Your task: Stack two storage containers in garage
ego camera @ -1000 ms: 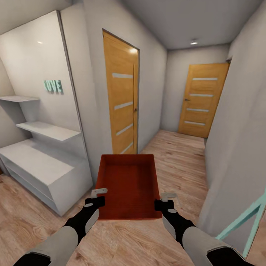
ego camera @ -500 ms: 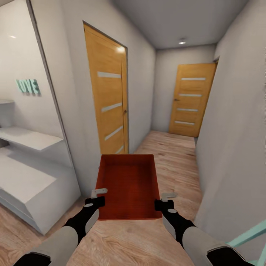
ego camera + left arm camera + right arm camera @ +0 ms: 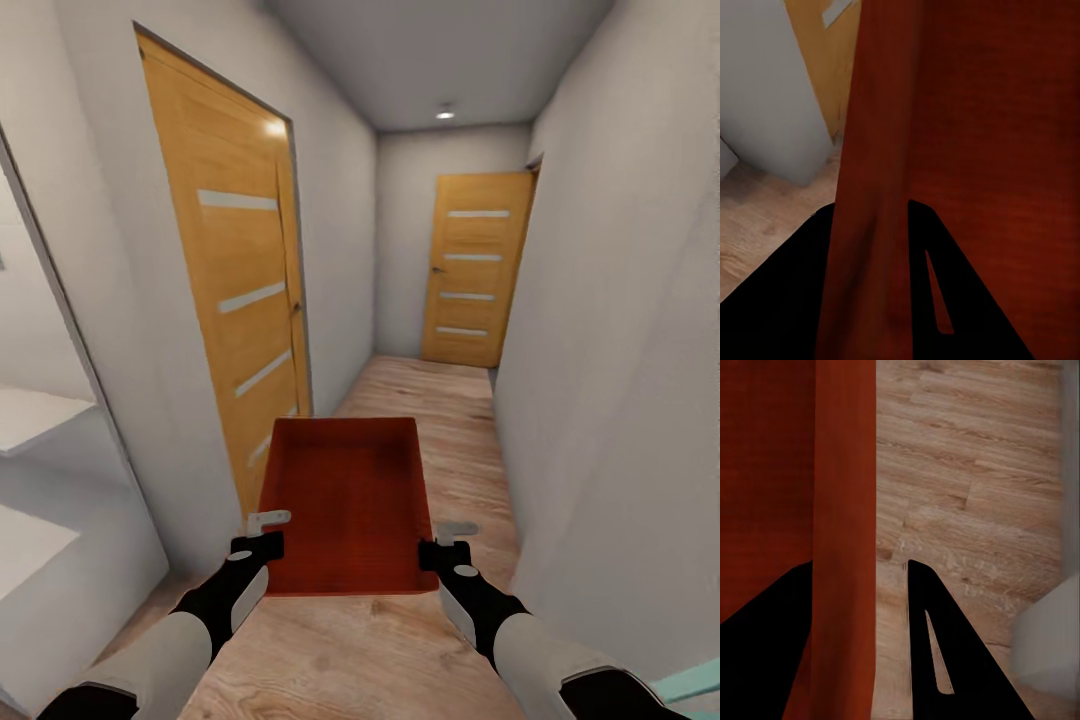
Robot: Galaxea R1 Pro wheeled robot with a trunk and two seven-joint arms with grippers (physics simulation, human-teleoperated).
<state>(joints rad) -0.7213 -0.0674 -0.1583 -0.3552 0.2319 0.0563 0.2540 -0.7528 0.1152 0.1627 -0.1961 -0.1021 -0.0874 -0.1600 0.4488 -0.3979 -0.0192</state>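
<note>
Here the storage container (image 3: 345,505) hangs above the wood-plank hallway floor (image 3: 450,400), left hand (image 3: 262,532) and right hand (image 3: 445,540) each clamped on a side wall; grey walls (image 3: 600,350) close beside.

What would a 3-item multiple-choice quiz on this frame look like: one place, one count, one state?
1. Where is the robot?
A. garage with a red car
B. narrow hallway with wood-plank floor
C. kitchen

2. How many wooden doors show in the head view?
A. one
B. two
C. four

3. How is the storage container held?
A. resting on the floor
B. in one gripper only
C. between both grippers, a side wall in each

Answers:
1 B: white walls close on both sides, plank floor ahead.
2 B: a near door and a far door.
3 C: the left gripper and the right gripper each straddle a wall, as both wrist views show.
</note>
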